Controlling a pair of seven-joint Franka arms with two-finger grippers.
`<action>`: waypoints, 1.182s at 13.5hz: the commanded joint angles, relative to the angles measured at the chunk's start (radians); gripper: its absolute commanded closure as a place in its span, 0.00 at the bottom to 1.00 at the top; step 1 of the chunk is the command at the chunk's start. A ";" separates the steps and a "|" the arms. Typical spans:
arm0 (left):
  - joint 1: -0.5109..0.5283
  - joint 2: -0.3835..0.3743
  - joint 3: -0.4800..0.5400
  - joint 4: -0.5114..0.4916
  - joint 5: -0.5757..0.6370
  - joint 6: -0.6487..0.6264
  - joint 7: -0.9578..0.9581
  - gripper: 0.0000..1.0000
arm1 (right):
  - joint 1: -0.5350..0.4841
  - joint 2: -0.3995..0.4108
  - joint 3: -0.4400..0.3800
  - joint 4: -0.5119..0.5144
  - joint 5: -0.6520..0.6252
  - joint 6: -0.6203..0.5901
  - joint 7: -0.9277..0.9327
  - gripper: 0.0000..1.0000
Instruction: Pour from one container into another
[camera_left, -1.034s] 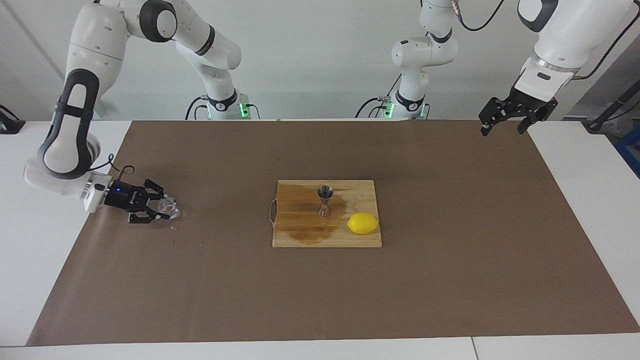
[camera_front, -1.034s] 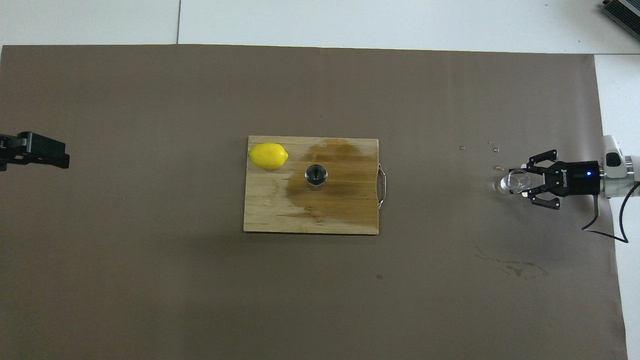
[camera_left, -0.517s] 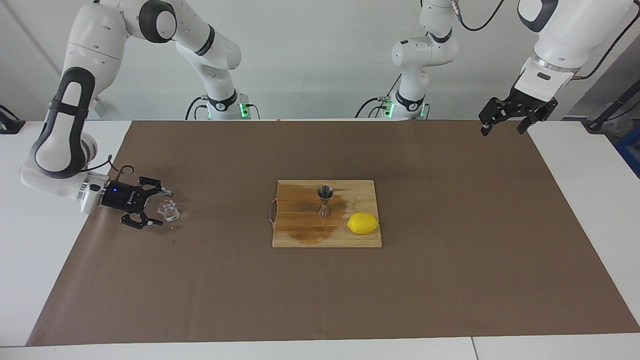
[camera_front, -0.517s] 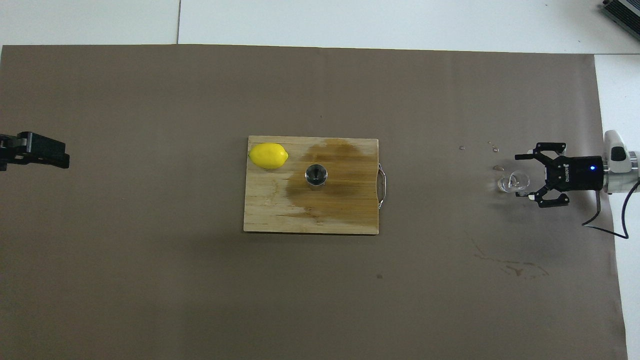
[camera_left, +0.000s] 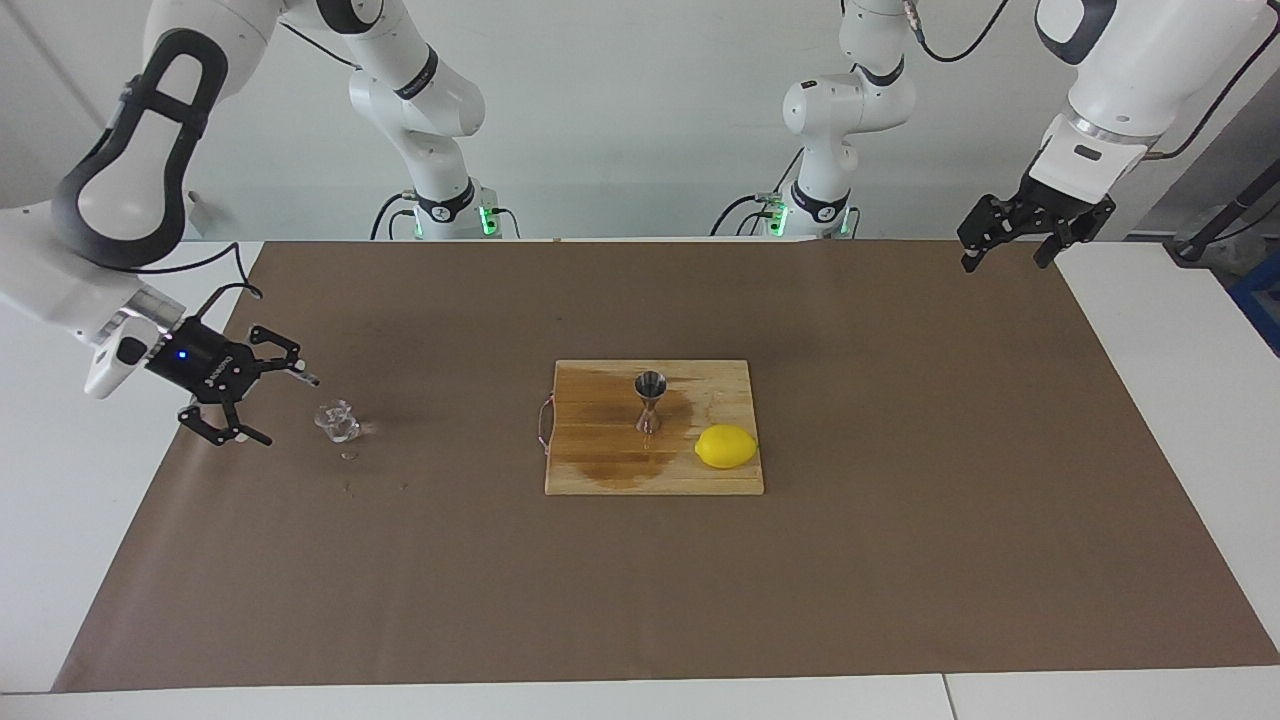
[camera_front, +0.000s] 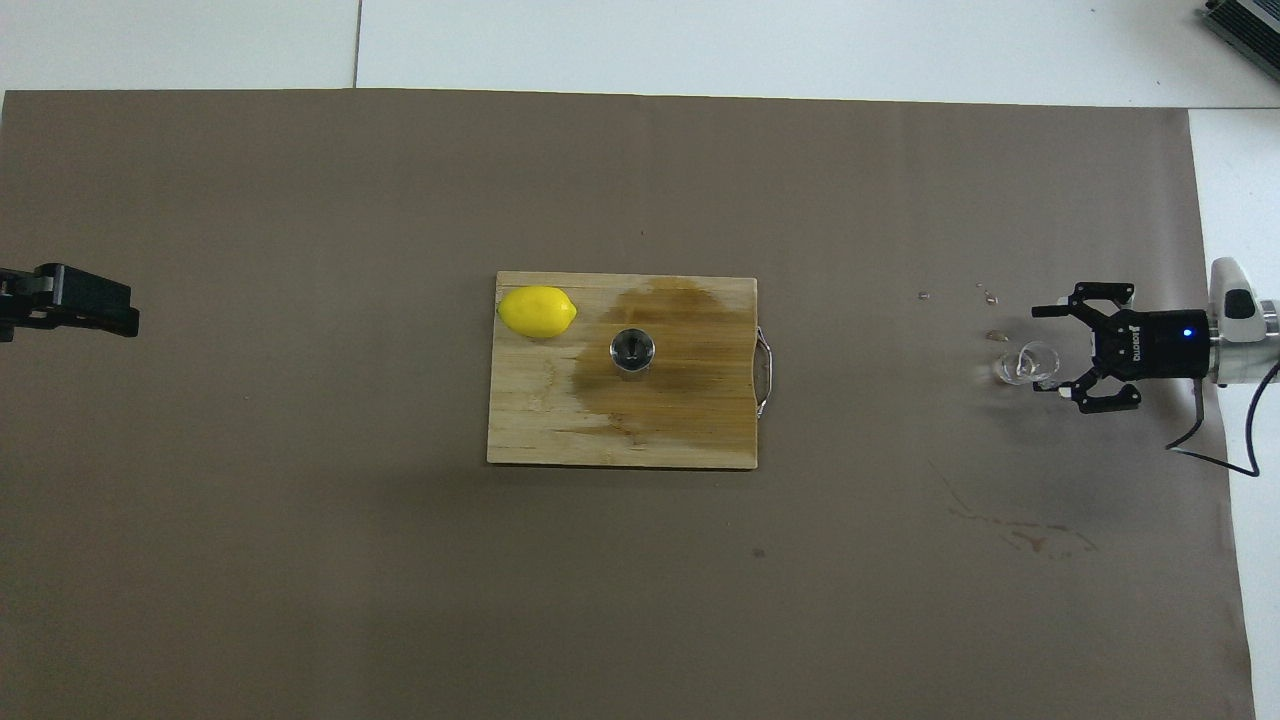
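The right tool (camera_left: 262, 402) hangs spread wide well above the worktop (camera_left: 900, 560) at the right arm's end, its fingers apart and pinching nothing. It points at the glass (camera_left: 337, 421) but is clear of it, with a visible gap between fingertips and vessel. That reads as a release: the glass stands upright on its own on the brown cover, and the tool is raised and angled as if to leave it there.

A few droplets (camera_front: 990, 297) lie on the cover near the glass, likely spill from handling it.

The glass is well apart from the board (camera_left: 600, 480) at the middle of the worktop. On the board the jigger (camera_left: 650, 400) stands upright on its lower cone, mouth up, which suits it as the receiver. A dark wet stain spreads across the board around the jigger, so I judge some liquid missed or overflowed. The lemon (camera_left: 726, 446) rests on the board near the jigger, not touching it, toward the left arm's end.

The left tool (camera_left: 1010, 232) waits spread over the cover's edge at its own end, holding nothing.
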 joint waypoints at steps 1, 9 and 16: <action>0.002 -0.020 0.001 -0.020 0.010 -0.004 0.012 0.00 | 0.045 -0.076 -0.003 -0.031 -0.144 0.092 0.322 0.00; 0.002 -0.020 0.003 -0.020 0.010 -0.004 0.012 0.00 | 0.160 -0.210 0.013 0.024 -0.715 0.052 1.114 0.00; 0.002 -0.020 0.003 -0.020 0.010 -0.004 0.012 0.00 | 0.175 -0.354 0.003 0.011 -0.709 -0.179 1.337 0.00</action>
